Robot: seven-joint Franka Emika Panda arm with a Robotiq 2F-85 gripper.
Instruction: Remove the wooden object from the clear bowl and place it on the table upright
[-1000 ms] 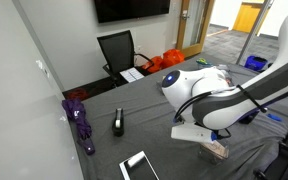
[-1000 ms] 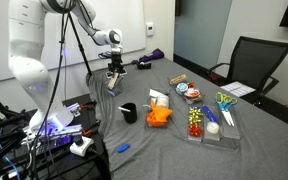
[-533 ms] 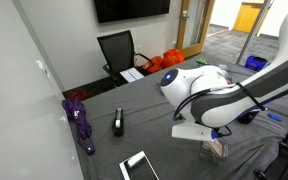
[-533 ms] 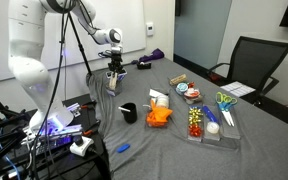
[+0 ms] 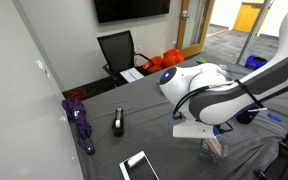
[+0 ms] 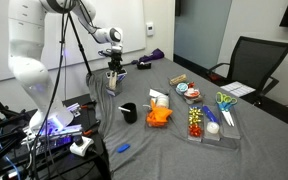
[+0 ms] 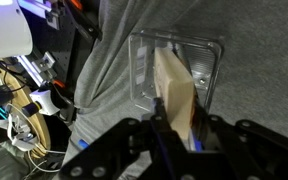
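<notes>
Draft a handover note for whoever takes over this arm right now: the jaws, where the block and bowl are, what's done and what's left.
Gripper: jaws closed on the light-tan rectangular wooden block, one on each side.
Block: in the wrist view, inside the outline of the small clear plastic bowl; whether it has left the bowl's floor cannot be told.
Bowl: on the dark grey cloth-topped table, close to its edge.
Done: block grasped.
Left: lift it clear of the bowl, stand it upright on the table, release.
</notes>
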